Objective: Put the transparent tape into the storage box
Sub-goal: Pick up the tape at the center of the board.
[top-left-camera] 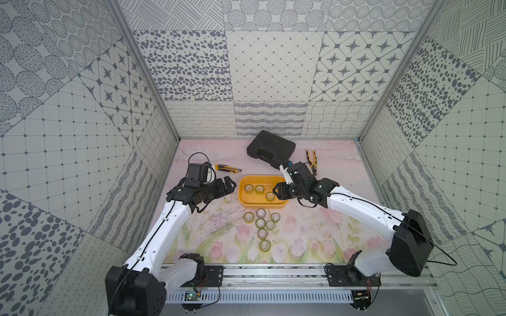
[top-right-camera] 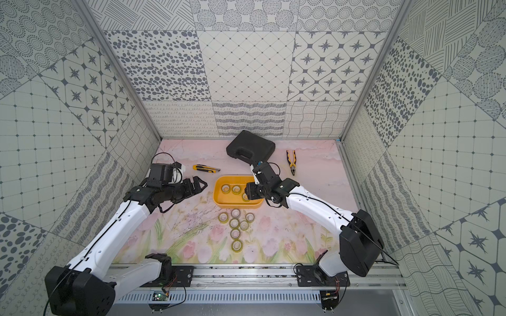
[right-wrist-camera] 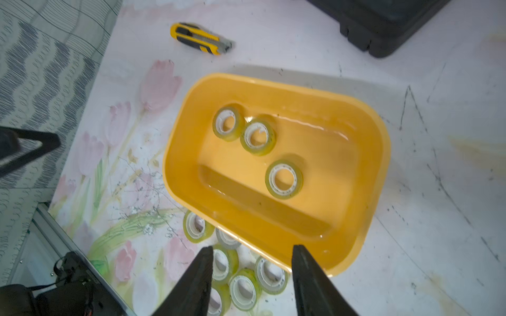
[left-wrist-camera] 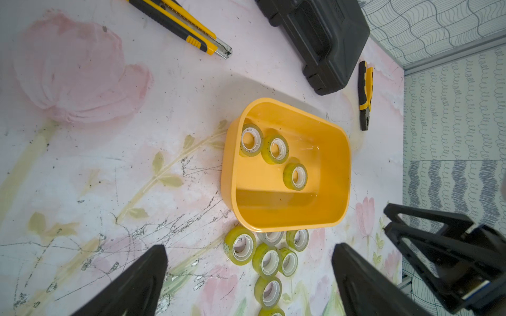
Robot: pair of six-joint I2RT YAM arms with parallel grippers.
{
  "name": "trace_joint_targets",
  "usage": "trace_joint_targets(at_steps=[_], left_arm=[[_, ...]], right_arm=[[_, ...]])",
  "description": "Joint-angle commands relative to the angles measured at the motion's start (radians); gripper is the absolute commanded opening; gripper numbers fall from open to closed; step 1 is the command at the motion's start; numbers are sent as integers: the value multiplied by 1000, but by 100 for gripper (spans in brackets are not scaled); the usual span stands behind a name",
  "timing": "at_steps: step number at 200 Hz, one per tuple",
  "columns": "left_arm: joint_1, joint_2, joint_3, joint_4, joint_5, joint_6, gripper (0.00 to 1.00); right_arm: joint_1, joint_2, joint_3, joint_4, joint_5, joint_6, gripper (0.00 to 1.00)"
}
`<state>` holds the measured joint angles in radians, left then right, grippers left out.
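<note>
Inside the storage box (left-wrist-camera: 335,169) three transparent tape rolls (left-wrist-camera: 295,176) are lying flat, seven sitting just outside it. Right gripper (top-right-camera: 247,193) is partly covering one boxed roll in a top view; wrist views are showing its jaws and left gripper (left-wrist-camera: 250,247) jaws apart, empty.

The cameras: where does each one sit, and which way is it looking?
Top views: a pair high behind the robot, looking down on the table; both arms, left tool and right tool show.
Left wrist: on the left arm, looking past its open tool at the storage box; the right tool shows too.
Right wrist: on the right arm, looking down into the storage box past its own open tool.
Shared: both wrist views show three transparent tape rolls inside.
</note>
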<state>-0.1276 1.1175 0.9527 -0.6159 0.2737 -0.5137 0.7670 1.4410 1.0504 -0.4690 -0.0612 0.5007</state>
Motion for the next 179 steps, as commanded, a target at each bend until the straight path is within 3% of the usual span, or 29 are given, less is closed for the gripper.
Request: trace_joint_targets(at_steps=[1, 45, 68, 179], left_arm=[[-2, 7, 5, -24, -5, 20, 99], [-1, 33, 30, -33, -33, 39, 99], [-1, 38, 26, -36, -22, 37, 99], [-1, 27, 14, -53, -19, 43, 99]], right_arm=[[42, -69, -103, 15, -8, 25, 50], [108, -72, -232, 36, 7, 83, 50], [127, -56, -246, 38, 74, 97, 50], [126, 157, -130, 70, 154, 116, 48]])
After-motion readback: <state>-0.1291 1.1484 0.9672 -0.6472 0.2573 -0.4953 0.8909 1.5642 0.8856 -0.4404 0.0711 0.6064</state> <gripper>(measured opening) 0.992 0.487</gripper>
